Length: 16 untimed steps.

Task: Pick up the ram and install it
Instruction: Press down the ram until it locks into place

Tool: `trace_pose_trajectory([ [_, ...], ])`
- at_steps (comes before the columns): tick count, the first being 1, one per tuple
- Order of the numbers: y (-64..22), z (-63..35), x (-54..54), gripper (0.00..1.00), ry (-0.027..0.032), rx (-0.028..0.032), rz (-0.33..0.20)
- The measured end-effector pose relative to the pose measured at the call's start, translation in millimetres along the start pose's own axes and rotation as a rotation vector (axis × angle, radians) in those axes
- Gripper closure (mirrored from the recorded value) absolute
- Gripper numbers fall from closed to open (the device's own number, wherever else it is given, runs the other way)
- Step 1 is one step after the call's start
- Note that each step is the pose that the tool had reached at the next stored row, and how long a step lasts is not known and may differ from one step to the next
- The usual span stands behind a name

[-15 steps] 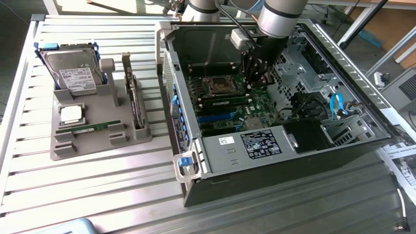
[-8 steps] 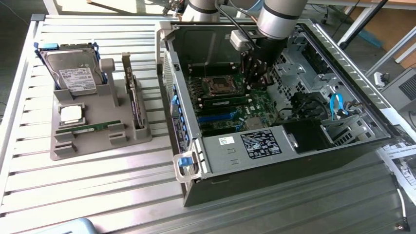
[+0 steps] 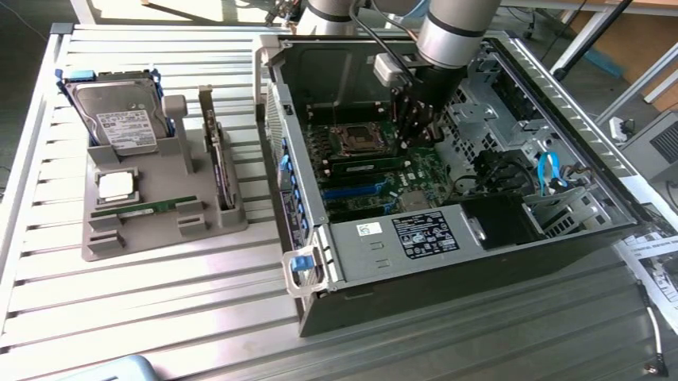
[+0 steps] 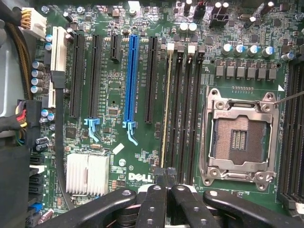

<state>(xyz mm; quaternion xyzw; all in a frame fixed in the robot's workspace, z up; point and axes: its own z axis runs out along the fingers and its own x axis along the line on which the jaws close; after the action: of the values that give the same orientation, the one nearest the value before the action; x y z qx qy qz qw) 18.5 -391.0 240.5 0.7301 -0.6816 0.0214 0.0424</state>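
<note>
The slatted metal counter (image 3: 159,302) carries an open computer case (image 3: 445,270) lying on its side at mid-counter, its near end closest to the counter's front edge.

Towards the counter's edge on the exterior view's left sits a grey holder (image 3: 159,230). From near to far it carries a green memory stick (image 3: 143,209) lying flat, a square silver CPU chip (image 3: 114,185) and a hard drive (image 3: 122,119) standing upright. An expansion card (image 3: 217,159) stands on edge along the holder's side nearest the case.

Inside the case, the motherboard (image 4: 114,85) is exposed. The ram (image 4: 166,104) appears seated edge-on in the memory slot furthest from the empty CPU socket (image 4: 240,137), though the edge-on view leaves seating unconfirmed.

The end effector (image 4: 165,176) is over the end of that slot, fingers pressed together, nothing between them. The arm (image 3: 450,32) enters the case from the counter's far edge.
</note>
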Motion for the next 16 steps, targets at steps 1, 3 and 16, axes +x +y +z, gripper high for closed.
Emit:
trace_pose_trajectory([
  [1, 0.0, 1.4, -0.1, 0.89, 0.0, 0.0, 0.0],
  [3, -0.1, 2.7, -0.2, 0.89, 0.0, 0.0, 0.0],
  [16, -0.4, 13.8, -1.2, 0.89, 0.0003, -0.0002, 0.0],
])
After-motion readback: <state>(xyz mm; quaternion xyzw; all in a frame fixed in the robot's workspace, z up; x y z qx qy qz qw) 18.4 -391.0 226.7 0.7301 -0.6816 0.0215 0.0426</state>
